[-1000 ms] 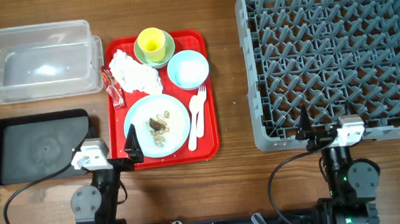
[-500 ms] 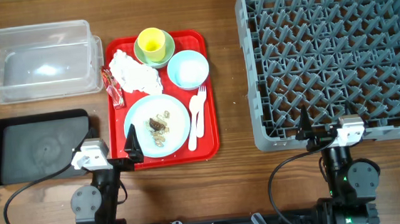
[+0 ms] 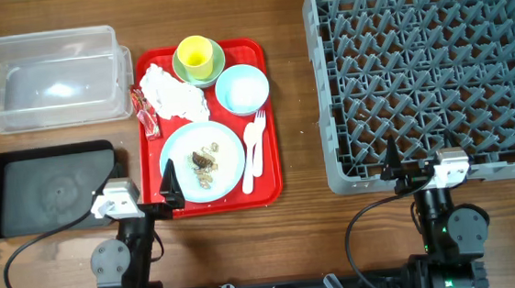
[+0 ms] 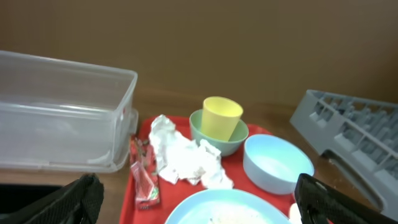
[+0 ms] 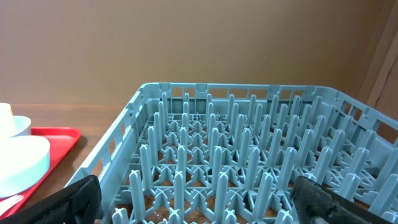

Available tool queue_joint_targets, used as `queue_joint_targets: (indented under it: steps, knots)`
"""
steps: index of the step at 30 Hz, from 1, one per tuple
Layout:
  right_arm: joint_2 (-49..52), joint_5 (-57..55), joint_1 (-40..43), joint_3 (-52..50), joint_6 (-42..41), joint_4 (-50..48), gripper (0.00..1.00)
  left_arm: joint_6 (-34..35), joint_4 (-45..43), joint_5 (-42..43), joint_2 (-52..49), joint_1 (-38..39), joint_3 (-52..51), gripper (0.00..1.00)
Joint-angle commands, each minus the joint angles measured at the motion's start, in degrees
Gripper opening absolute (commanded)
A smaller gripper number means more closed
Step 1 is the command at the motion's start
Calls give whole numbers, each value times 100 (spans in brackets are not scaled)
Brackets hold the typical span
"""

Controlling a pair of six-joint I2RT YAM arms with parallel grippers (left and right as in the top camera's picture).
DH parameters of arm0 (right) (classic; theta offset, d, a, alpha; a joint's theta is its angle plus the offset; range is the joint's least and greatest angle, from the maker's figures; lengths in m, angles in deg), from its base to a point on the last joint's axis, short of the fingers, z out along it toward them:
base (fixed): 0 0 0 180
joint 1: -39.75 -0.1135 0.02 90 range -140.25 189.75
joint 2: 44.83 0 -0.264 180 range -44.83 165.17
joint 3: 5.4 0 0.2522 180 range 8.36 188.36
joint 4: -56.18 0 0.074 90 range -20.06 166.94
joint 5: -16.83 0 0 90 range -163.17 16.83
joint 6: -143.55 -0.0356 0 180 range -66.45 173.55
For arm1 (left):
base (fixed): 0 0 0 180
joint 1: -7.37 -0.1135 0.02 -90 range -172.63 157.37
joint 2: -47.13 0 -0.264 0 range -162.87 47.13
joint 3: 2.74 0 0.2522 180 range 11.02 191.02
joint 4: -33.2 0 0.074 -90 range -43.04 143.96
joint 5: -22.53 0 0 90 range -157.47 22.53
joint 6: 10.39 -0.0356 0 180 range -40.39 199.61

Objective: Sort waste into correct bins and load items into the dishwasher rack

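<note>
On the red tray (image 3: 271, 134) lie a pale blue plate (image 3: 225, 139) with brown food scraps (image 3: 203, 157), a crumpled white napkin (image 3: 171, 93), a pale blue bowl (image 3: 242, 89), a yellow cup (image 3: 194, 52) in a pale green bowl (image 3: 216, 63), and a white fork and spoon (image 3: 254, 146). A red-and-clear wrapper (image 3: 147, 113) lies at the tray's left edge. My left gripper (image 3: 169, 183) is open at the tray's near edge, empty (image 4: 199, 211). My right gripper (image 3: 393, 163) is open at the grey dishwasher rack's (image 3: 426, 66) near wall (image 5: 199, 211).
A clear plastic tub (image 3: 45, 78) stands at the far left, also in the left wrist view (image 4: 62, 124). A black tray (image 3: 45, 188) lies in front of it. Black cables loop from both grippers back along the left side of each arm.
</note>
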State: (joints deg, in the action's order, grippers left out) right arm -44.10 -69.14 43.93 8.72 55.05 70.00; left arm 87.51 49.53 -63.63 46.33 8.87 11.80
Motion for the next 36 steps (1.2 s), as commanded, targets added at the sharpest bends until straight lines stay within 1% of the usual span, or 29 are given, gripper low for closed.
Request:
queue_joint_targets:
  steps: [1, 2, 3, 5, 7, 9, 12, 14, 16, 19, 20, 22, 25, 27, 28, 32, 33, 36]
  knots:
    - [-31, -50, 17, -4, -15, -11, 100, 1202, -133, 1589, 42, 22, -46, 100]
    - [-31, -50, 17, -4, -15, -11, 100, 1757, -170, 2310, 42, 22, -46, 100]
    - [-31, -50, 17, -4, -15, -11, 100, 2210, -188, 2776, 42, 22, -46, 100]
    - [-31, -50, 17, -4, -15, -11, 100, 2522, -238, 2848, 42, 22, -46, 100]
    - [-31, -50, 17, -4, -15, -11, 100, 2605, -507, 2889, 42, 22, -46, 100]
    - [-31, -50, 17, -4, -15, -11, 100, 2605, -1003, 2914, 42, 22, -28, 100]
    - [-31, -50, 17, -4, -13, -11, 100, 2601, -977, 2776, -17, 22, 267, 100]
    - [-31, -50, 17, -4, -15, -11, 100, 2524, -634, 2581, -302, 22, 640, 100]
    - [-31, -50, 17, -4, -15, -11, 100, 2223, -280, 2566, -811, 22, 1067, 99]
    - [-31, -50, 17, -4, -15, -11, 100, 1679, 664, 2568, -1985, 22, 2065, 100]
    - [-31, -50, 17, -4, -13, -11, 100, 1397, 1134, 2559, -2404, 22, 2520, 100]
    - [-31, -50, 17, -4, -17, -11, 100, 1193, 1744, 2465, -2870, 22, 3069, 100]
    - [-31, -50, 17, -4, -15, -11, 100, 1198, 2664, 1965, -3327, 22, 3803, 100]
    - [-31, -50, 17, -4, -17, -11, 100, 1200, 3091, 1862, -3397, 22, 4105, 100]
    - [-31, -50, 17, -4, -15, -11, 100, 1204, 3136, 1867, -3375, 22, 4133, 100]
    - [-31, -50, 17, -4, -13, -11, 100, 1202, 3136, 2422, -3327, 22, 4133, 100]
    - [-31, -50, 17, -4, -15, -11, 100, 1207, 3141, 2420, -3329, 22, 4133, 100]
    - [-31, -50, 17, -4, -15, -11, 100, 1567, 3136, 2417, -3329, 22, 4133, 100]
